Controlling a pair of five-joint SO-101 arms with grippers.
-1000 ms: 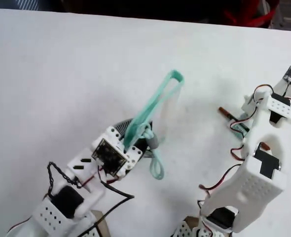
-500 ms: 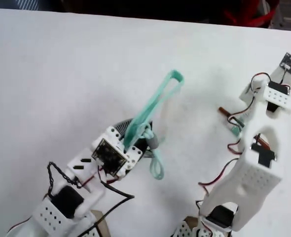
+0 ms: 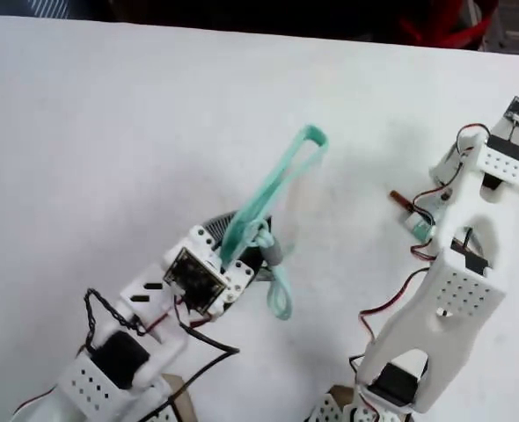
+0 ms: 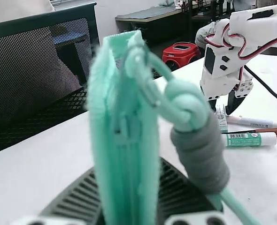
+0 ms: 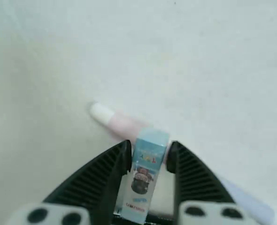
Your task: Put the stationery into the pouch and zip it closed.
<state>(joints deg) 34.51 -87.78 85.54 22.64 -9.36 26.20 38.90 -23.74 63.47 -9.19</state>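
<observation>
A mint-green pouch (image 3: 273, 185) stands on edge in the middle of the table, its rim forming a narrow loop. My left gripper (image 3: 242, 251) is shut on its near end. The pouch (image 4: 124, 154) has a green cord with a grey bead (image 4: 199, 150) hanging from the zipper. My right gripper (image 5: 148, 147) is shut on a light-blue eraser (image 5: 145, 178). A pink-and-white marker (image 5: 115, 119) lies under that gripper on the table. From above, my right gripper (image 3: 422, 224) sits beside a brown pencil (image 3: 400, 199).
The left wrist view shows a white marker (image 4: 251, 122), a brown pencil (image 4: 258, 132) and a green-and-white tube (image 4: 249, 139) lying together beside the right arm (image 4: 232, 47). A dark mesh chair (image 4: 35, 70) stands beyond the table's far edge.
The right arm's wrist and upper link have barely moved. The eraser now shows at its fingers. The left arm and pouch have stayed still.
</observation>
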